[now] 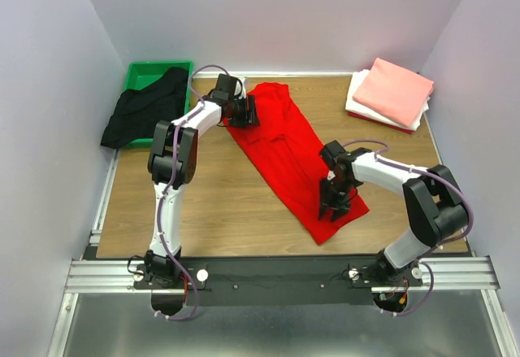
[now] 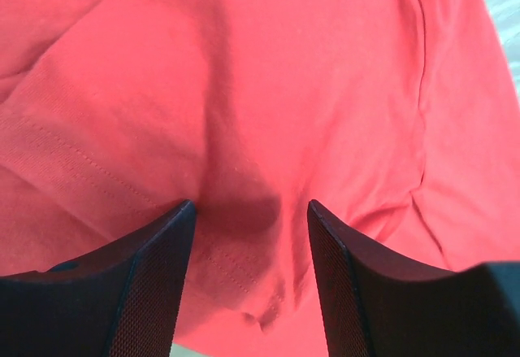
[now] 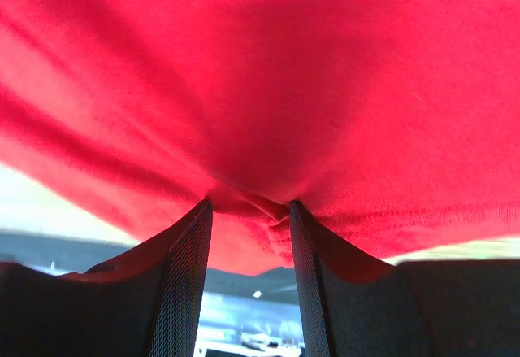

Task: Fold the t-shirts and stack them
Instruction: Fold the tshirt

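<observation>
1. Red t-shirt (image 1: 280,150) lies diagonally across the table (image 1: 211,202) centre.
2. Left gripper (image 1: 250,115), jaws spread, rests on its far end.
3. Right gripper (image 1: 331,211) rests part open on the near hem.

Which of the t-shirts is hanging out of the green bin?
The black t-shirt, draped over the green bin. The red t-shirt lies on the table; the pink t-shirt and white t-shirt are folded, stacked.

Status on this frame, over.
Left gripper open, on far end of red shirt. Right gripper part open, on near end. Nothing blocking.
</observation>
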